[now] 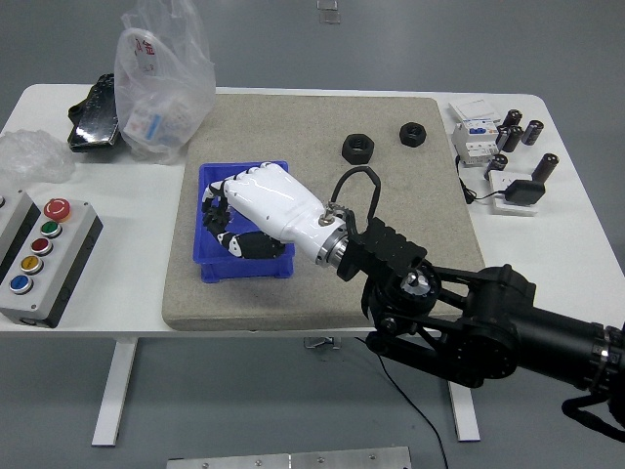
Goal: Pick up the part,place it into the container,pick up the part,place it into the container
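Part: small black toothed gear, hidden under the robot hand, possibly inside the container.
Container: blue rectangular plastic bin [211,179] on a grey felt mat [391,117], left of centre.
Right robot hand [234,217]: white-shelled with black fingers, over the bin's interior, fingers curled downward; grip on anything impossible to tell.
Remaining parts: two black hexagonal nuts [358,149] near the mat's far edge.
Surroundings: white table [576,234], grey button box [39,259] at left.

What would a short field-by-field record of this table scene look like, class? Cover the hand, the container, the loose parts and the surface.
Right hand: over the blue bin, fingers curled; any part held is hidden
Left hand: not in view
Blue bin: left half of the mat
Hex nuts: two, far side of mat
Mat: grey, on the white table
Button box: left edge
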`<state>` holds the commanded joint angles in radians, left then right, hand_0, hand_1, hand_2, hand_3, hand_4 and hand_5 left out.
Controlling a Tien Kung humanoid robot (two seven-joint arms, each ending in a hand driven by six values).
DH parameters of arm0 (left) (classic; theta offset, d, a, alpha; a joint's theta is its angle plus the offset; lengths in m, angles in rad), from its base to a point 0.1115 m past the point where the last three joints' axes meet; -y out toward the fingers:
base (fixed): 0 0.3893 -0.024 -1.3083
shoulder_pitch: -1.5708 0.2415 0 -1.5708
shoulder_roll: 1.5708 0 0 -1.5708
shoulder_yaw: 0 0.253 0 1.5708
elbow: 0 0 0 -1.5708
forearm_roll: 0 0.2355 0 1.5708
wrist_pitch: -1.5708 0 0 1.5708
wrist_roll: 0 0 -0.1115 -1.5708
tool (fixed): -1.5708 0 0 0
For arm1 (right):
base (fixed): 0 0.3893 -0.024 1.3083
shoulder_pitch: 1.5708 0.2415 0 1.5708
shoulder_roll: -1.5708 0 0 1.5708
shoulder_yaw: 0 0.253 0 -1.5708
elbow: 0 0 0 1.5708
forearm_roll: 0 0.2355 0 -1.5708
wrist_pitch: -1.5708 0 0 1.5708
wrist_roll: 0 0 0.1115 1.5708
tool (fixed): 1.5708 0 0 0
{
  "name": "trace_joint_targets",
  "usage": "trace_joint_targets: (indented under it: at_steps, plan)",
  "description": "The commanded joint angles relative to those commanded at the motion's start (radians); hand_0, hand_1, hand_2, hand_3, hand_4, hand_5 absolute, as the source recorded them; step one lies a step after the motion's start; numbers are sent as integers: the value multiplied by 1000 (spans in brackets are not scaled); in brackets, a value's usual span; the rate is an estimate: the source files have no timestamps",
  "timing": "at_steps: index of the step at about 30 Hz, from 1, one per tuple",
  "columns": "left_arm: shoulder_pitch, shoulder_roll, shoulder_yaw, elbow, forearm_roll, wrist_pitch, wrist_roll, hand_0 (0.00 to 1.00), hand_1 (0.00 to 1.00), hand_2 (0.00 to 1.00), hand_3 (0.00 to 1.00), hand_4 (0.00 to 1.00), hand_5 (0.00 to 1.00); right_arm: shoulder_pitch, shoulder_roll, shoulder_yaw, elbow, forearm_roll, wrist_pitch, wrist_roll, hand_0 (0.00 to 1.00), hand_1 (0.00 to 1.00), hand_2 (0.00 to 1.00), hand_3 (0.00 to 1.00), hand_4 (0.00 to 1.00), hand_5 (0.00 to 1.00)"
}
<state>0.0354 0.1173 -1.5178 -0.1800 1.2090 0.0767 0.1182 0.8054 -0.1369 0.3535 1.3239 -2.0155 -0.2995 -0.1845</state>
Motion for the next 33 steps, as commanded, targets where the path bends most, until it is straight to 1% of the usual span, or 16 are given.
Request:
trace_joint_targets:
  at_steps: [1,6,7,12,13,14,18,19,24,25,27,29,30,31,33]
  plan:
    - [0,0,0,0,0,0,0,680,658,667,749,869,413,1,2,-4,-9,-2,3,-1,355,545,558,571,545,41]
    - [-1,0,-6,0,4,1,3,680,658,667,749,869,413,8,11,-27,-51,-14,38,-22,355,545,558,571,545,41]
    - [-1,-1,-8,0,5,1,4,680,657,667,747,869,414,9,14,-31,-60,-20,45,-27,392,647,659,673,454,276]
    - [-2,-3,-8,0,6,1,5,680,657,667,747,869,414,12,22,-37,-101,-45,64,-41,392,647,659,673,454,276]
    - [-2,-3,-8,0,6,1,5,680,657,667,749,869,414,13,23,-38,-105,-49,66,-44,445,690,719,688,529,299]
    - [-2,-3,-8,0,6,1,5,680,657,667,749,869,414,12,23,-37,-110,-55,70,-47,445,690,719,688,529,299]
    - [-3,-2,-8,0,5,1,5,680,657,667,749,869,414,11,23,-36,-113,-60,75,-55,445,690,719,688,529,299]
    - [-3,-2,-7,0,5,2,5,680,657,666,749,869,414,10,23,-36,-113,-60,77,-56,532,733,758,714,594,290]
    - [-4,-3,-3,0,3,2,4,680,657,666,749,869,414,6,22,-39,-112,-58,83,-59,532,733,758,714,594,290]
    - [-4,-3,-1,0,1,2,3,680,657,667,748,868,414,4,22,-38,-113,-55,85,-59,549,742,773,786,760,283]
    - [-4,-3,2,0,-1,2,1,680,657,667,748,868,414,0,20,-33,-113,-48,82,-57,549,742,773,786,760,283]
    - [-4,-3,4,0,-2,2,0,680,657,667,748,868,414,-8,16,-16,-112,-34,69,-53,549,742,773,786,760,283]
    - [-4,-3,4,0,-2,2,-1,680,657,667,748,868,414,-16,11,2,-113,-22,58,-51,549,742,773,786,760,283]
    - [-4,-3,4,0,-2,2,-1,680,658,667,749,868,413,-22,6,18,-114,-13,50,-51,532,737,770,777,727,281]
    - [-4,-4,4,0,-1,2,-1,680,658,667,749,868,413,-37,-7,59,-123,11,34,-55,532,737,770,777,727,281]
